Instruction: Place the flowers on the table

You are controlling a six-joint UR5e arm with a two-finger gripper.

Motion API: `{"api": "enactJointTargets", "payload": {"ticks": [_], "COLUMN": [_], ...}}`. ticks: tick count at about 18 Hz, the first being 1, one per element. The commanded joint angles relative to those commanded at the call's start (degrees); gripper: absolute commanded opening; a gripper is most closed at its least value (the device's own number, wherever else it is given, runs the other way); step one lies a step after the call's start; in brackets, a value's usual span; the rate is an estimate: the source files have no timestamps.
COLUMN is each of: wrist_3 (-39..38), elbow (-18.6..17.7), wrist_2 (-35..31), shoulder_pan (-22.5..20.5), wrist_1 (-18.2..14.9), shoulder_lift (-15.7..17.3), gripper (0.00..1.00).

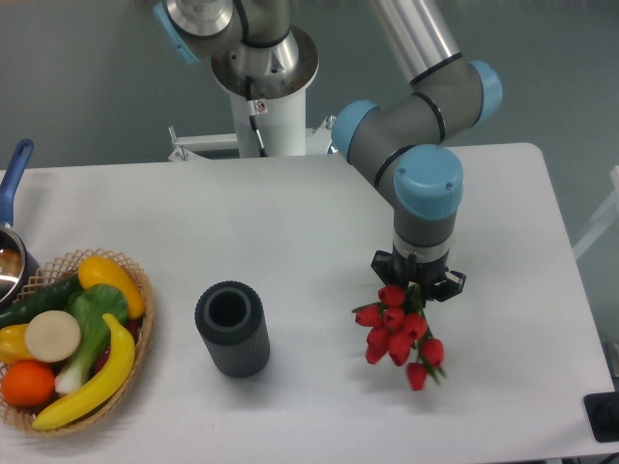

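The robot arm (426, 106) is reaching down over the white bench (319, 222). Its tool (418, 280) is pointing straight down. The flowers (398, 333) are sitting right under the tool, touching it at the top. They are a bunch of red buds, and the bunch is spreading out below the tool, toward the front of the bench. The buds are hiding the tips of the tool, so I cannot tell if it is squeezing the flowers or letting them go. I also cannot tell if the flowers are lying on the bench or hanging just above it.

To the left of the tool, well apart from it, a dark ribbed cup (232, 329) is standing up with its open top showing. Much farther left, at the edge of the bench, a round basket (143, 329) is holding toy fruit and vegetables. A yellow banana (92, 382) is lying along its near side, and an orange (26, 383) is sitting beside it. Behind the basket, a pot with a blue handle (14, 179) is peeking in.
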State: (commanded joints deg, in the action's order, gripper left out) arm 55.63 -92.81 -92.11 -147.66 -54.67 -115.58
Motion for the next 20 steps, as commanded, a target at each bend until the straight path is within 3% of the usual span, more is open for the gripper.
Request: {"api": "enactJointTargets", "payload": {"ticks": [2, 4, 6, 11, 16, 20], "wrist_3": [0.2, 0.4, 0.4, 0.4, -1.7, -4.4], "elbow": [0.1, -0.1, -0.1, -0.1, -2.0, -3.0], "wrist_2": [0.1, 0.1, 0.1, 0.5, 0.1, -0.2], "shoulder_pan": [0.0, 0.0, 0.0, -0.1, -0.1, -0.5], "wrist_1": [1.7, 6.7, 8.3, 8.1, 8.2, 11.1], "shoulder_lift": [-0.2, -0.9, -1.4, -0.8, -0.2, 0.6], "gripper": [0.65, 0.8, 0.9, 1.0, 1.0, 1.0]}}
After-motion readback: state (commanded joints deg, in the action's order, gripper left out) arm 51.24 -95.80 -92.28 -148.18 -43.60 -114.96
